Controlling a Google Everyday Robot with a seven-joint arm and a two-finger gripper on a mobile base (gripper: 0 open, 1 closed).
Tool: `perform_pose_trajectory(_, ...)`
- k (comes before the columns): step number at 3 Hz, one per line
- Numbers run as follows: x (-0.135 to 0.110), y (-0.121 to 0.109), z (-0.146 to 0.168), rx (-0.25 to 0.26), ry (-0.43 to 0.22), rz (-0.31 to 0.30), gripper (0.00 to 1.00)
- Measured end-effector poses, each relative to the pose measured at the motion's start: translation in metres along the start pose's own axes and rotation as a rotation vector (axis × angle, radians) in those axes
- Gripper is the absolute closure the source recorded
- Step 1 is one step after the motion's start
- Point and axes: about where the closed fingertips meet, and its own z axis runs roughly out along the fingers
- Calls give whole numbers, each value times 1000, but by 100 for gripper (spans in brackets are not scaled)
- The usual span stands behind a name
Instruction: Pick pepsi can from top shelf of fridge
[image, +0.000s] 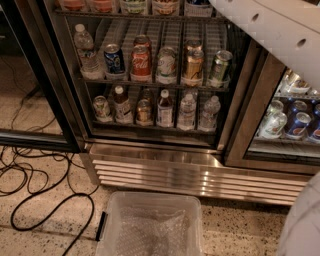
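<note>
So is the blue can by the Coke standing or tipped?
Standing: the pepsi can sits rim up on its shelf; gripper out of view.

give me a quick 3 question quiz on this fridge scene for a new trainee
1. Multiple choice: seen from the camera, what stands directly right of the blue aluminium pepsi can on its grey wire-rack shelf?
A) a clear water bottle
B) a red Coca-Cola can
C) a gold-brown can

2. True or false: the gripper is in view, its jaws shut on the pepsi can.

3. Fill in: the clear plastic bin sits on the floor in front of the stainless-steel drinks fridge's louvred base ____.

Key
1. B
2. False: the gripper is out of view; only the white robot arm crosses the top right corner.
3. grille
</note>
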Motion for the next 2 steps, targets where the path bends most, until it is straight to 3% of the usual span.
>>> perform_pose_trajectory(2, 1, 1, -1, -7, 10, 12, 100)
